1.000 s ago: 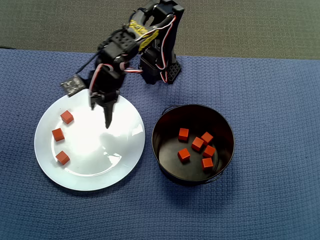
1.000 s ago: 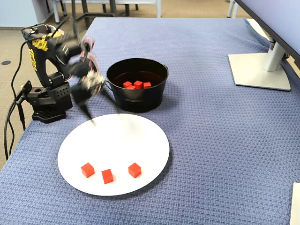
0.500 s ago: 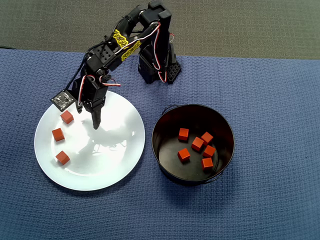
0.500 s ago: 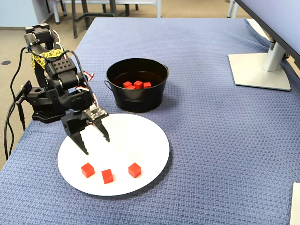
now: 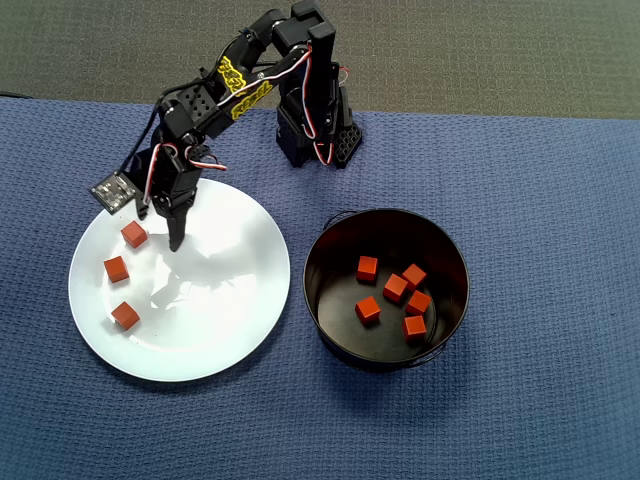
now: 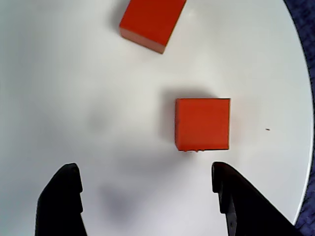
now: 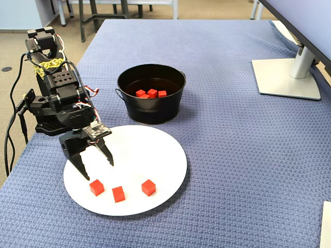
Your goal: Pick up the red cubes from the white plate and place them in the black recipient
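Partly cropped: upper red cube (image 6: pixel 151 22), pincer (image 6: pixel 147 196) fingertips.

Three red cubes (image 5: pixel 134 234) (image 5: pixel 116 268) (image 5: pixel 125 315) lay on one white plate (image 5: pixel 230 300). Six red cubes (image 5: pixel 367 268) (image 5: pixel 414 275) (image 5: pixel 396 288) (image 5: pixel 418 302) (image 5: pixel 368 310) (image 5: pixel 414 326) lay inside one black recipient (image 5: pixel 330 250). The total cube count was nine. One arm was present, fitted with one gripper (image 7: pixel 96 169) having two fingers. The fixed view showed one monitor stand (image 7: pixel 287 72).
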Motion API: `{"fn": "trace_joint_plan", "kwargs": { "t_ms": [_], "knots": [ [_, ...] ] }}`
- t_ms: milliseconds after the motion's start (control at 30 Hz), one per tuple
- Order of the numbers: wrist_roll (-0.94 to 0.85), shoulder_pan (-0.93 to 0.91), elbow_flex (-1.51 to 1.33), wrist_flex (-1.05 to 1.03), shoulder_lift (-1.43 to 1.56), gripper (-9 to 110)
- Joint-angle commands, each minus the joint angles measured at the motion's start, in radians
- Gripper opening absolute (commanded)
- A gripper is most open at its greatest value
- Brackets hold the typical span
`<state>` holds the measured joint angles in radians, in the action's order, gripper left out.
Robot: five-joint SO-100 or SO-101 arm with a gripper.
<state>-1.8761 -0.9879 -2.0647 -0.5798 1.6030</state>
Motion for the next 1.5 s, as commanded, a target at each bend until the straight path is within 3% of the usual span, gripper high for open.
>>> {"fn": "trace_joint_plan", "kwargs": {
  "t_ms": [0,533,633,767,1067,1233,1467],
  "knots": [
    [-0.043,-0.049,0.017,0.071,-0.014,27],
    [-0.049,-0.077,0.138,0.135,-0.189,23],
    [-0.041,-0.075,0.16,0.12,-0.198,18],
    [-0.012,-0.064,0.152,0.129,-0.199,0],
    [0.097,-0.017,0.083,0.179,-0.13,0],
    [0.293,0.077,0.055,0.115,0.006,0],
    [0.699,0.236,0.259,-0.356,0.225,0]
  ]
}}
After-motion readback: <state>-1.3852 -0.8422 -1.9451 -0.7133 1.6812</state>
